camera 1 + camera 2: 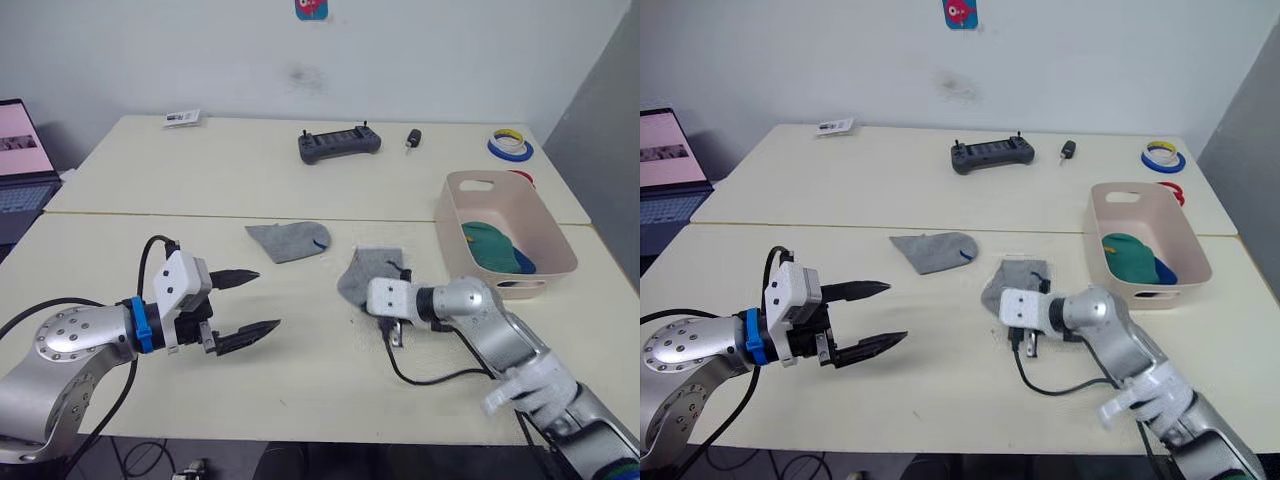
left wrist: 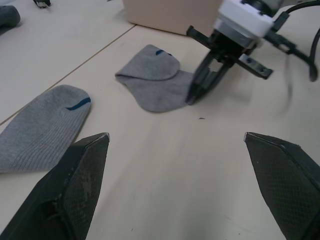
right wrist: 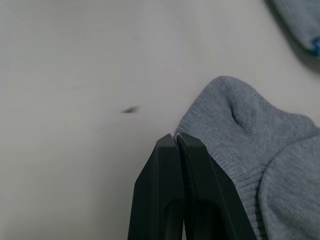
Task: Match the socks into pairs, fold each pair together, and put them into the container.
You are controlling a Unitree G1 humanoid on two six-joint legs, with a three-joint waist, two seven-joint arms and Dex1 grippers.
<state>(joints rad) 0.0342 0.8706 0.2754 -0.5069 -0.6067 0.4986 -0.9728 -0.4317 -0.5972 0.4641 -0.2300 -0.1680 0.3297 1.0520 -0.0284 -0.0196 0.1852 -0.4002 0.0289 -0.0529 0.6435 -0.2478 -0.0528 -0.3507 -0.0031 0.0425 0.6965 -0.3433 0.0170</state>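
Beside container [image 1: 556, 262]: right gripper [image 2: 194, 95] pinching grey sock [image 2: 152, 85] (controller [image 1: 339, 143] behind).

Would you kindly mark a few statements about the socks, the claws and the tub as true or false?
1. The left claw is open and holds nothing. True.
2. The right claw is shut on the edge of a grey sock. True.
3. The container holds no socks. False: green and blue socks lie in it.
4. The other grey sock lies in the container. False: it lies flat on the table.
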